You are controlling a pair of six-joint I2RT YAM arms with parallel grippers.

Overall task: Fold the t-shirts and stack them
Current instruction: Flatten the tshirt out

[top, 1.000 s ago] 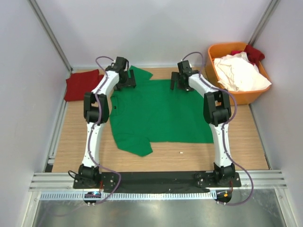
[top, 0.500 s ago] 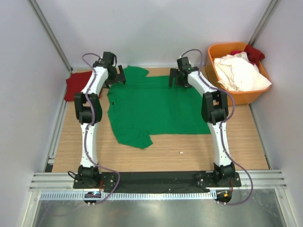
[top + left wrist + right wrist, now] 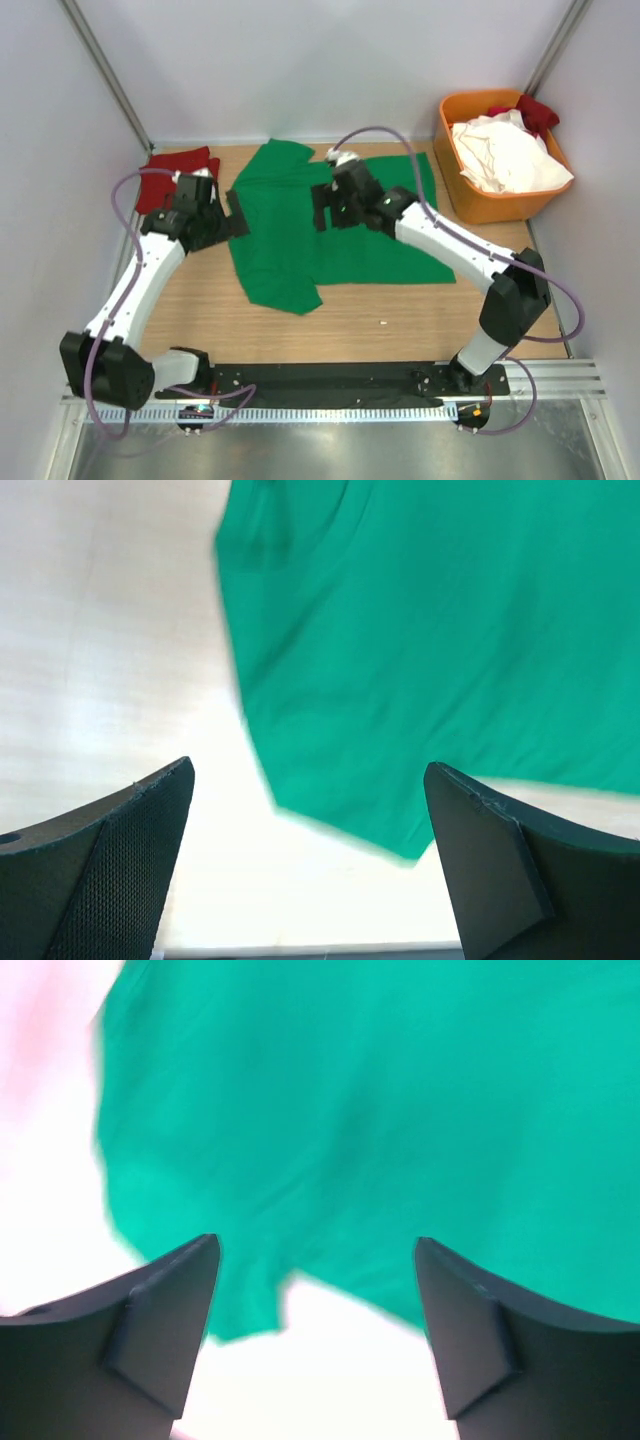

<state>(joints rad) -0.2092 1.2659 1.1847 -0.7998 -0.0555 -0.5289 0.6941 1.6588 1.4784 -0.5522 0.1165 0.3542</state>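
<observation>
Spread flat mid-table: green t-shirt (image 3: 330, 255), one sleeve out at 7 o'clock. At its 9 o'clock edge, left gripper (image 3: 232, 222), jaws wide apart, holding nothing. Above its middle, right gripper (image 3: 322, 208), likewise spread and empty. Further off, at 10 o'clock, dark red t-shirt (image 3: 172, 178); at 2 o'clock, orange bin (image 3: 500, 208) with white t-shirt (image 3: 505, 155) and red t-shirt (image 3: 535, 110).

Wooden tabletop (image 3: 350, 330), pale grey walls (image 3: 330, 60), aluminium corner posts (image 3: 100, 65), even light

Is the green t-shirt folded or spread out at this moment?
Spread out, not folded. The green t-shirt lies flat on the table, with both sleeves sticking out from its body.
</observation>
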